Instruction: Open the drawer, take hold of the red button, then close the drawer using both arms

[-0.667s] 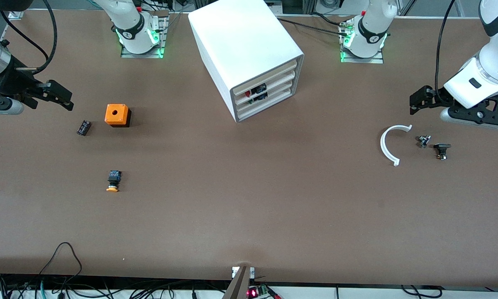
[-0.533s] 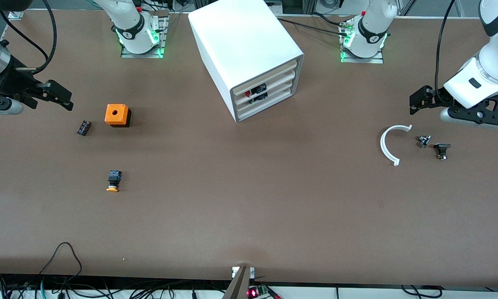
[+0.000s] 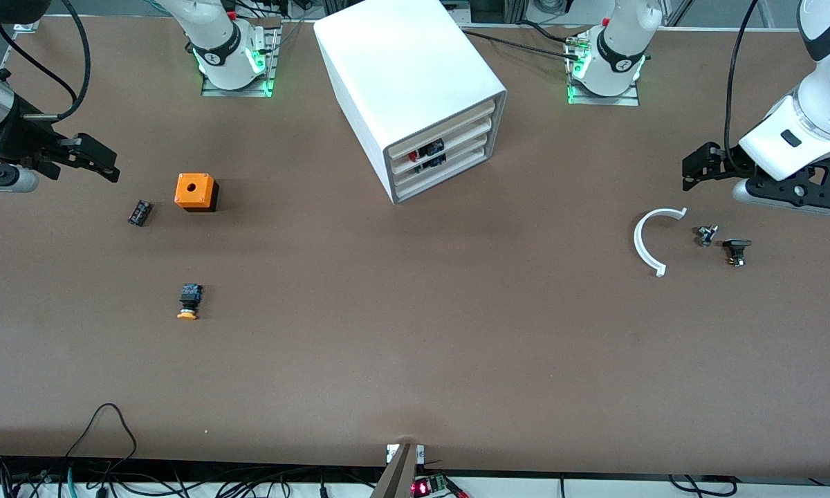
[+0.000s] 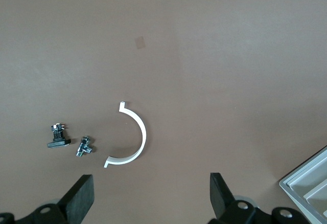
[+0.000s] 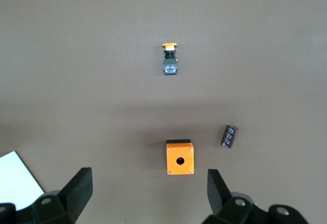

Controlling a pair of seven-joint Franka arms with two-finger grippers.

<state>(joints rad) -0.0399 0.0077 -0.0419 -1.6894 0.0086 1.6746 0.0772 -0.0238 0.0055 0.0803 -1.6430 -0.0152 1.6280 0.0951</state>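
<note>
The white cabinet (image 3: 401,62) stands mid-table near the robots' bases. Its three drawers (image 3: 456,146) are all pushed in. A small red and black thing that may be the button (image 3: 425,150) shows through the drawer fronts, mostly hidden. My left gripper (image 3: 695,169) hangs open and empty over the table at the left arm's end, its fingers wide apart (image 4: 150,188) above bare table. My right gripper (image 3: 100,162) hangs open and empty over the right arm's end, its fingers spread (image 5: 148,180) high above the table.
An orange box with a hole (image 3: 195,191), a small black part (image 3: 139,212) and an orange-capped button (image 3: 189,302) lie toward the right arm's end. A white curved strip (image 3: 647,242) and two small parts (image 3: 707,235) (image 3: 736,250) lie under the left gripper. Cables run along the near edge.
The right gripper has drifted slightly toward its own end of the table. The left arm and everything on the table stay as they were.
</note>
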